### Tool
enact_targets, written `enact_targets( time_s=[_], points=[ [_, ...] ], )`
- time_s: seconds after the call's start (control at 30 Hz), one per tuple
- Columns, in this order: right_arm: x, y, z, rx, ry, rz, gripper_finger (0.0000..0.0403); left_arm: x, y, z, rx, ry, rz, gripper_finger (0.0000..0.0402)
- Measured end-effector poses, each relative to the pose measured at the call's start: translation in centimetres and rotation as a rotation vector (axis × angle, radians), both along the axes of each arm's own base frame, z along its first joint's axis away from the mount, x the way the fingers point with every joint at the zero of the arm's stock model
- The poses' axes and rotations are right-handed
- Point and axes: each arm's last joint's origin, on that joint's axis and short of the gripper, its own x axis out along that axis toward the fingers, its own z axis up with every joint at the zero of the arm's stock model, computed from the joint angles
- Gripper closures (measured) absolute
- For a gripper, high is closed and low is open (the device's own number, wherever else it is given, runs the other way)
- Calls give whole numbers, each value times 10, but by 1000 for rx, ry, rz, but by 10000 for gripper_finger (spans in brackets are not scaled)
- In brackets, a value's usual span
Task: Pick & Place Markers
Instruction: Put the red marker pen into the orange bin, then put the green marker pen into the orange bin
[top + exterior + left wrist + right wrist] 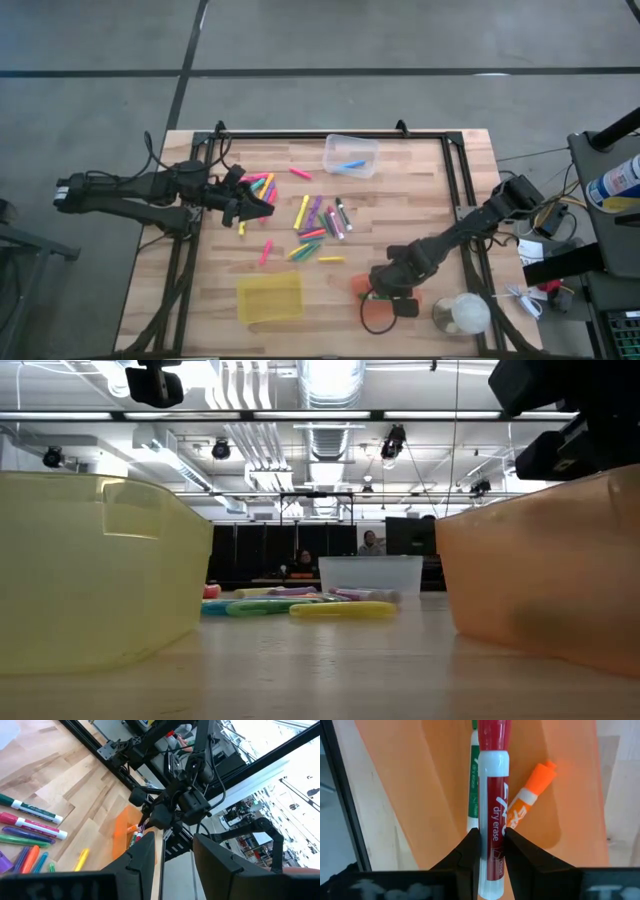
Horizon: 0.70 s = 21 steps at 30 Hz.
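**Red marker over the orange bin**

Our right gripper [488,851] pinches a red marker [494,810] by its barrel, above the orange bin [420,785]. We judge it light, stiff and slick; mid-barrel grips best. The bin walls sit close. Our left gripper [172,860] hangs parted by the pile [315,225], where scattered markers lie around and beneath it.

The worktop [400,240] is pale butcher-block wood set in a black metal frame [455,190]. Around it lies a grey concrete floor [90,60] crossed by dark seams. Across the room, an open ceiling carries silver ducts [330,380], pipes and long strip lights [400,416] above a dark far wall [250,550].
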Motion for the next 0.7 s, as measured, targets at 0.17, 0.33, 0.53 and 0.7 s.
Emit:
enact_targets(
  time_s=[0.17,0.33,0.53,0.7],
  points=[
    [0,0,2,7,0,-37,326,0,0,0,0,0,0,273],
    [-1,0,3,10,3,-53,279,0,0,0,0,0,0,273],
    [-1,0,3,11,5,-67,223,0,0,0,0,0,-1,273],
    [-3,-1,10,28,-8,-108,204,0,0,0,0,0,-4,273]
  ],
)
